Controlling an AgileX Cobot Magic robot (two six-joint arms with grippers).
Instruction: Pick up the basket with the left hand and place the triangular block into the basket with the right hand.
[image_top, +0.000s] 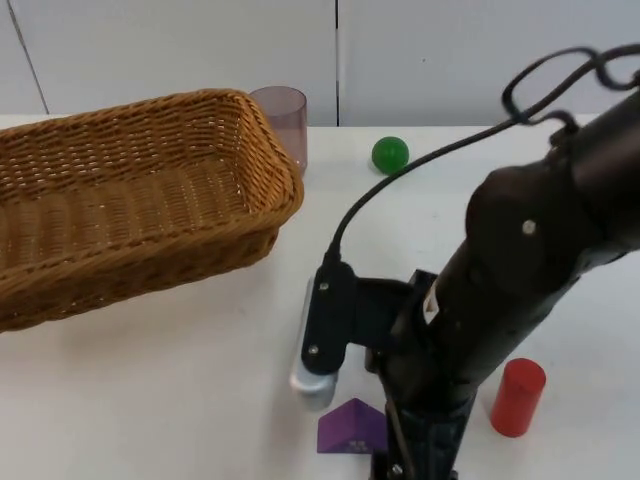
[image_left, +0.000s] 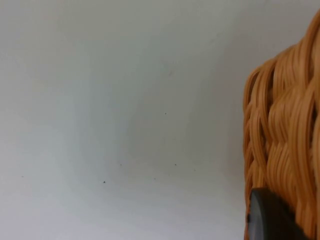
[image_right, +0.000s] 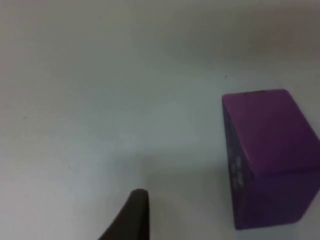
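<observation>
Basket (image_top: 130, 200) first: in the top view you see the wicker tray tilted at about nine to ten o'clock above the white table (image_top: 150, 400), and in the left wrist view its weave sits right against a black fingertip (image_left: 270, 217). From that, the left gripper looks to have a hold on the basket's wall, though you cannot tell how tightly its fingers are closed.

Your triangular block (image_top: 352, 427), the purple one, lies at six o'clock on the table, just beside the right arm (image_top: 500, 290). The right gripper (image_right: 210, 220) hangs low over it; one fingertip (image_right: 132, 215) stands clear of the block with bare table between, so it holds nothing, and you cannot tell how wide the jaws are.

You are at the reach for the block. Next, you would need to centre the jaws across the block's flat faces, close, lift, then carry toward ten o'clock. Mind the red cylinder (image_top: 518, 397) at five o'clock; the green ball (image_top: 390, 154) and the tinted cup (image_top: 283, 120) sit well away.
</observation>
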